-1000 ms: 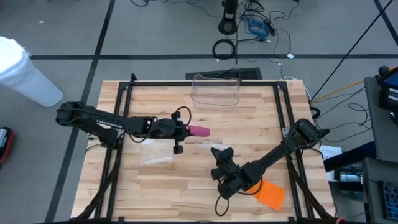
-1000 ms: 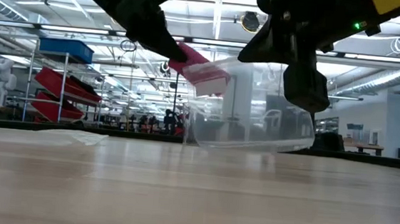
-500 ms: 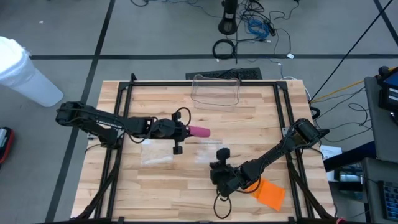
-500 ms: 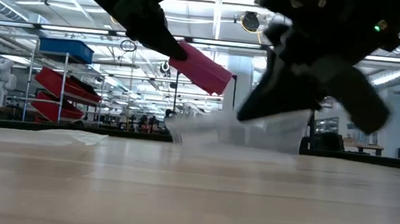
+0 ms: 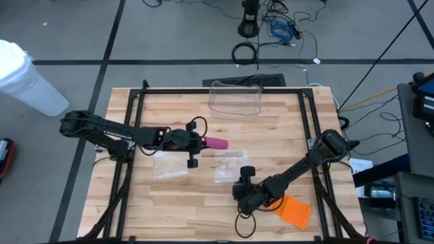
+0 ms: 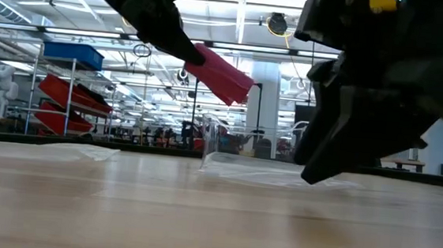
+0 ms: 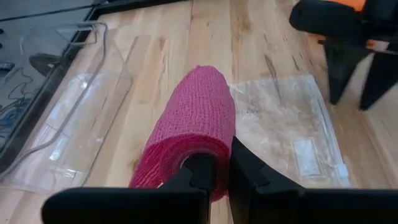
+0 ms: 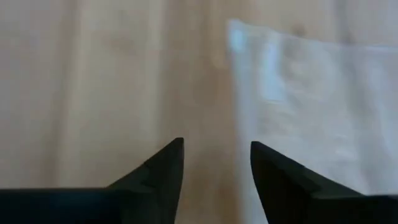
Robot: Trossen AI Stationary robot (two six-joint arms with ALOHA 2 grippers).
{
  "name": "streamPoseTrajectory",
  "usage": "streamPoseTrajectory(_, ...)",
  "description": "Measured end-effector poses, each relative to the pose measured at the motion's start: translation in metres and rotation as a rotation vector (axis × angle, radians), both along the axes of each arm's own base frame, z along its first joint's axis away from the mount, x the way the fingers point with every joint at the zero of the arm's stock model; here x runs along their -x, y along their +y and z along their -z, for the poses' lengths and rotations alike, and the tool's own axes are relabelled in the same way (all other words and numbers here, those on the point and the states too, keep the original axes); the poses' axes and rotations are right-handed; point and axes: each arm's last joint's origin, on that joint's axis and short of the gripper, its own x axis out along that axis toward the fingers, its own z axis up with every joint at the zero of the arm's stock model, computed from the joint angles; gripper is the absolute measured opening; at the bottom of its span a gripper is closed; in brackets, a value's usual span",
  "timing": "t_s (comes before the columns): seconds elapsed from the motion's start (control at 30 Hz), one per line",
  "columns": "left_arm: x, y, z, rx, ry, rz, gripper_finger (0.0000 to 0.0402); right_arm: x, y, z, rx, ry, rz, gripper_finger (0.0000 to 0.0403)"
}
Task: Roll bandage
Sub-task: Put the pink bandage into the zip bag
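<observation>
Wooden tabletop (image 5: pixel 271 129), clear wrapper (image 5: pixel 228 165) dropped flat, right fingers (image 8: pixel 163 171) now apart, left fingers (image 7: pixel 202 175) clamped on pink bandage roll (image 5: pixel 217 143) (aloft).

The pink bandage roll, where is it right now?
In the high view the pink bandage roll is near the table's middle, held off the wood by the shut left gripper, with a clear plastic bag lying flat on the table just in front of it.

a clear plastic tray (image 5: pixel 235 99) at the table's far edge, an orange sheet (image 5: pixel 296 211) near its front
</observation>
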Motion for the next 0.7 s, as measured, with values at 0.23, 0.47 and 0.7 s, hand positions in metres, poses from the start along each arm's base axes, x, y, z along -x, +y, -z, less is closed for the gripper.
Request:
streamPoseTrajectory(0.23, 0.000, 0.000, 0.001, -0.001, 0.008, 0.000, 0.0026, 0.000, -0.013, 0.001, 0.140, 0.028, 0.017, 0.0135)
streamPoseTrajectory(0.47, 0.000, 0.000, 0.001, -0.001, 0.009, 0.000, 0.0026, -0.004, -0.019, 0.006, 0.116, 0.089, -0.030, 0.0128)
streamPoseTrajectory(0.7, 0.001, 0.000, 0.001, -0.001, 0.013, -0.001, 0.0026, -0.004, -0.018, 0.013, 0.123, 0.112, -0.047, 0.0128)
